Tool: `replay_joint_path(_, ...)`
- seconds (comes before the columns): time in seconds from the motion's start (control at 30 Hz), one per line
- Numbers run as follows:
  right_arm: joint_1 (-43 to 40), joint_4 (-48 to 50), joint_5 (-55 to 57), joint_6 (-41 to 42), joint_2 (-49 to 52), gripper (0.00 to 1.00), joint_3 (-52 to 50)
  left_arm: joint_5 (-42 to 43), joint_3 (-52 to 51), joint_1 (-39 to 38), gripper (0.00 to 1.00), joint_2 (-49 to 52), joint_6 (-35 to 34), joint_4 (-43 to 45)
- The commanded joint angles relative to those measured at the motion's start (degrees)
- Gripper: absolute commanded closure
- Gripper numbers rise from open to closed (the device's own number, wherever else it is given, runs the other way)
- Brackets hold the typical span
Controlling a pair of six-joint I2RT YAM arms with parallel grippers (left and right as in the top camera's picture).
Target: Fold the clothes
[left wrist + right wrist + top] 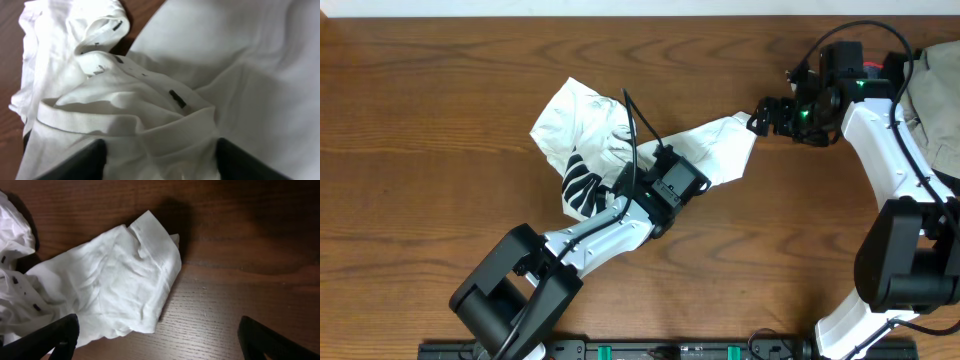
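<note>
Nearest the robot's base, the left gripper (160, 162) is hidden under its own wrist from overhead, but its wrist camera shows the dark fingers (85, 162) apart on either side of a raised, ribbed fold, their tips just above the lower edge. Beyond it, the thin, wrinkled white shirt-like garment (585, 125) lies crumpled on the brown wooden tabletop (420, 150), its long axis running left to right, with a black-striped patch (582, 185) at its near left edge and a flat sleeve-like strip (720, 150) pointing right. Farthest, at that strip's tip, the right gripper (160, 339) hovers with jaws spread wide, holding nothing.
</note>
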Motion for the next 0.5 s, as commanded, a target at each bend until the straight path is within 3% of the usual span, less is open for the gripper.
replay_joint_path(0.0,0.31,0.17,-0.04,-0.81,0.37,0.01,-0.39,-1.57,1.11,0.15,0.38,0.61,0.15,-0.13)
replay_joint_path(0.1,0.31,0.42,-0.04,-0.81,0.37,0.01,-1.31,-1.57,1.11,0.15,0.39,0.63,0.13,-0.11)
replay_joint_path(0.3,0.31,2.23,-0.26,0.20,0.37,0.01,-3.56,-1.51,1.11,0.15,0.61,0.63,-0.31,0.24)
replay_joint_path(0.47,0.33,2.78,-0.26,2.91,0.37,0.01,-3.85,-1.07,1.09,0.15,0.88,0.63,-0.33,1.18)
